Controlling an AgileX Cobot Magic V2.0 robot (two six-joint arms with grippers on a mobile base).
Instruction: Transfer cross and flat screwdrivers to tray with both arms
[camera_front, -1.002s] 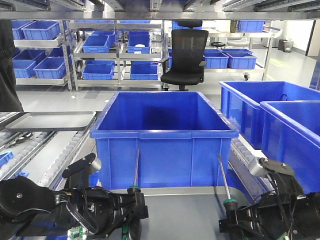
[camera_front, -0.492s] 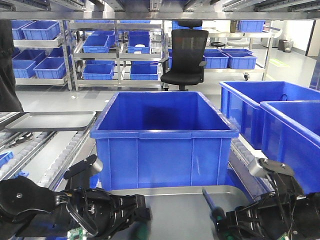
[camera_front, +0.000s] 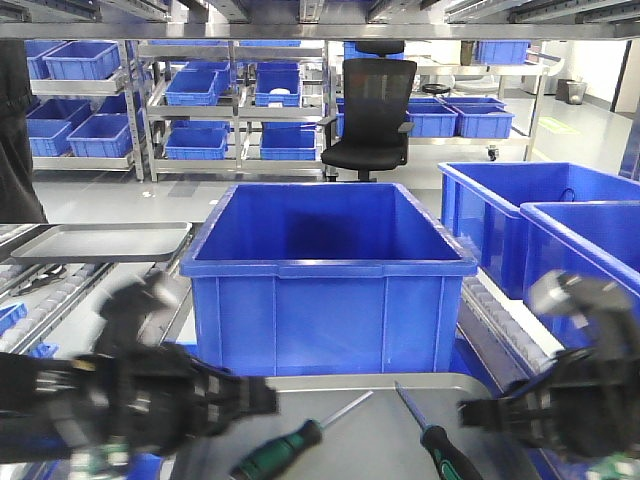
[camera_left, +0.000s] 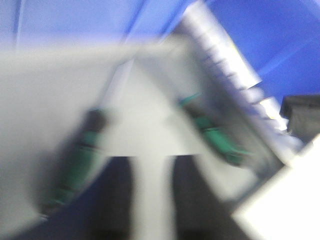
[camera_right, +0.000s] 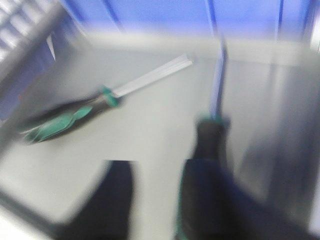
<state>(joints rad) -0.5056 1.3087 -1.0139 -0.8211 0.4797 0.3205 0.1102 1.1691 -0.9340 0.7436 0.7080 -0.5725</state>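
Note:
Both screwdrivers lie flat on the grey tray (camera_front: 345, 380). One screwdriver (camera_front: 285, 450) is left of centre with its shaft pointing up-right. The other screwdriver (camera_front: 428, 432) is right of centre. My left gripper (camera_left: 152, 167) is open over the tray (camera_left: 150, 95), with both screwdrivers to its right. My right gripper (camera_right: 156, 172) is open too, with nothing in its gap. One screwdriver (camera_right: 216, 125) lies partly behind its right finger (camera_right: 205, 195), and the other screwdriver (camera_right: 65, 122) lies further left. Both grippers are motion-blurred.
A large blue bin (camera_front: 330, 270) stands right behind the tray. More blue bins (camera_front: 560, 230) stand at the right. A second grey tray (camera_front: 100, 241) rests on the roller conveyor at the left. A black office chair (camera_front: 370, 110) and shelves of bins are far back.
A second ago each gripper held a screwdriver upright. The screwdrivers were lowered and let go, and now lie on the tray. Both arms are moving up and apart, blurred.

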